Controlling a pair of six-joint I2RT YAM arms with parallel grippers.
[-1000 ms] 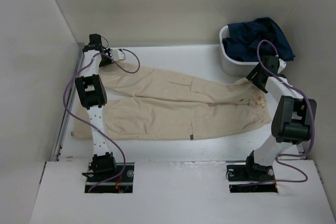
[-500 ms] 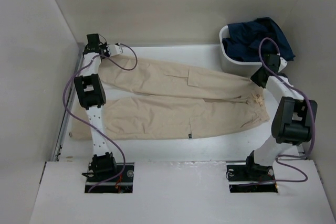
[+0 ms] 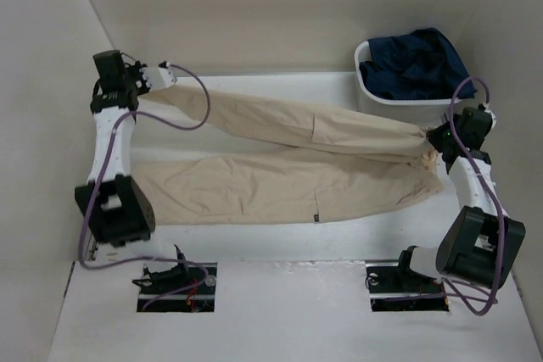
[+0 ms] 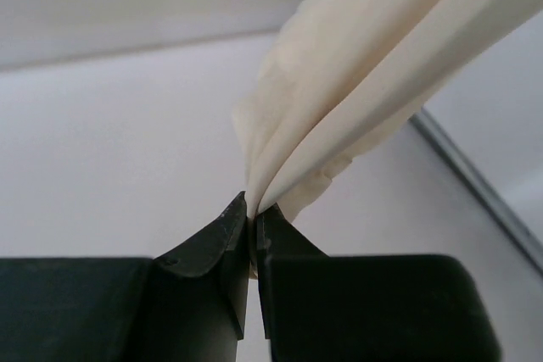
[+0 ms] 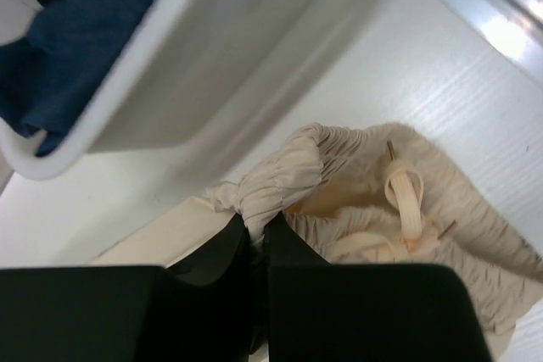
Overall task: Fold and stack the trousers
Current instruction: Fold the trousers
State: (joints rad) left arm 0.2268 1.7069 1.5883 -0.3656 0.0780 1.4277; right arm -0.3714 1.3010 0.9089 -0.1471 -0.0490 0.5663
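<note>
tan trousers [image 3: 254, 188] | left end effector [image 4: 252, 209]: hem [image 4: 284, 154] | right end effector [image 5: 256, 225]: waistband [image 5: 284, 174], beside bin [image 3: 373, 104]

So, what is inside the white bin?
Bunched dark blue cloth fills the bin and spills over its rim. Whether it is one garment or several, I cannot tell. It covers the bin's floor and anything beneath.

At the far right corner of my worktop [image 3: 254, 239] I see a white tub [image 3: 370, 101], near the back wall [image 3: 254, 6]. A dark blue garment [image 3: 416, 61] lies heaped in it, crumpled, and hangs over the rim on the right. The worktop is white and the walls are pale beige.
</note>
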